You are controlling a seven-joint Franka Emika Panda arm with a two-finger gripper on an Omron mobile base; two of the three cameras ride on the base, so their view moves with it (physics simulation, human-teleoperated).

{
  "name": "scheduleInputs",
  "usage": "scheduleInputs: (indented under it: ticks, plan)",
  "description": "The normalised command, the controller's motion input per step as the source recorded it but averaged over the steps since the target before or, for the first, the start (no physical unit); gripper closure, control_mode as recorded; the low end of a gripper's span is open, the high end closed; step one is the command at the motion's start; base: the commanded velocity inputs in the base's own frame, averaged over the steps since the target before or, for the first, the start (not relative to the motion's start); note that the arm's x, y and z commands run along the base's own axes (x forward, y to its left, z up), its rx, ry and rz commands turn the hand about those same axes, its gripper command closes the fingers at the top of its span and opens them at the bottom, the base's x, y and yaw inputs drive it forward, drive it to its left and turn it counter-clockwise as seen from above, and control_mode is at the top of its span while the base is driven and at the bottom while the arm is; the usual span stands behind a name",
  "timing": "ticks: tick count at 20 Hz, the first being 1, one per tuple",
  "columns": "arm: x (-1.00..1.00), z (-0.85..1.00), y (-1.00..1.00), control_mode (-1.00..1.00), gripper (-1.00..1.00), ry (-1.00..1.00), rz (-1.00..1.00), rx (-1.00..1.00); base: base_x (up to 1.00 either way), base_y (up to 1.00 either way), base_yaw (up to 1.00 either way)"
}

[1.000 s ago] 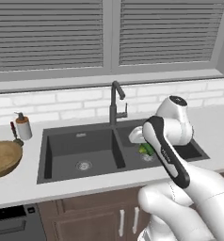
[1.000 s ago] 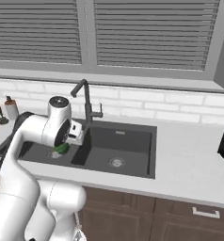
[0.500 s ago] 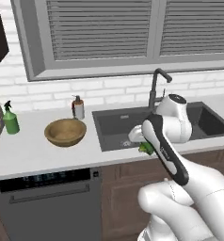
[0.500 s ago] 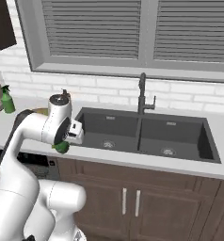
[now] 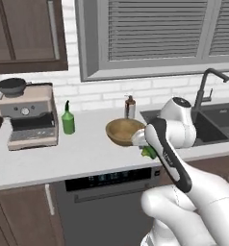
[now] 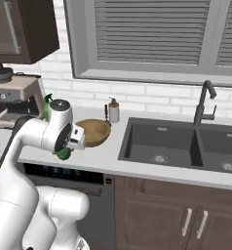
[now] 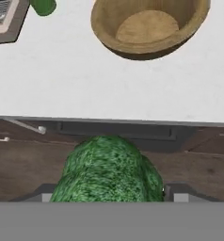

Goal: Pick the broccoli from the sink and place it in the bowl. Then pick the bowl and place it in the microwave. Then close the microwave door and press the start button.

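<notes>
A white stone-look desk [image 5: 82,156] runs along a white brick wall beneath a grey window with closed slatted blinds [image 6: 152,34]; brown wooden cabinets and a dark dishwasher front [image 5: 111,192] sit below it. A dark grey double-basin rectangular sink [image 6: 181,146] with a tall dark faucet [image 6: 204,102] is set into the desk to the right. At the left stands a grey espresso machine [image 5: 27,120], with a green spray bottle [image 5: 68,118] beside it. The round, wide, light-brown wooden bowl [image 5: 124,131] sits upright on the desk, its opening facing up, just in front of a small soap dispenser [image 5: 130,106]. The tool [image 6: 69,146] of the white arm hangs over the desk's front edge, near the bowl's rim, its fingers closed around the small bumpy green broccoli floret [image 7: 107,172]. In the hand view the broccoli lies between the finger tips at the bottom, its rounded crown turned toward the cabinet fronts; its long axis cannot be told.
</notes>
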Motion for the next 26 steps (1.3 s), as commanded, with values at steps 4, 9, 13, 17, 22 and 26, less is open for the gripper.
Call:
scheduleInputs:
  ticks: [4,9,13,17,22,26]
  plan:
    - [0.0,0.0,0.0,1.0,1.0,0.0,0.0,0.0,1.0,0.27,-0.04]
    - [0.0,0.0,0.0,1.0,1.0,0.0,0.0,0.0,0.9,-0.11,-0.03]
    - [0.48,0.0,0.0,-1.0,1.0,0.04,-0.04,-0.01,0.43,0.0,-0.03]
    - [0.94,-0.06,-0.34,-1.0,1.0,0.11,-0.13,-0.01,0.0,0.0,0.0]
    - [0.74,-0.32,-0.27,-1.0,1.0,0.07,-0.21,-0.06,0.0,0.0,0.0]
    - [0.35,-0.42,-0.18,-1.0,1.0,0.05,-0.04,-0.03,0.0,0.0,0.0]
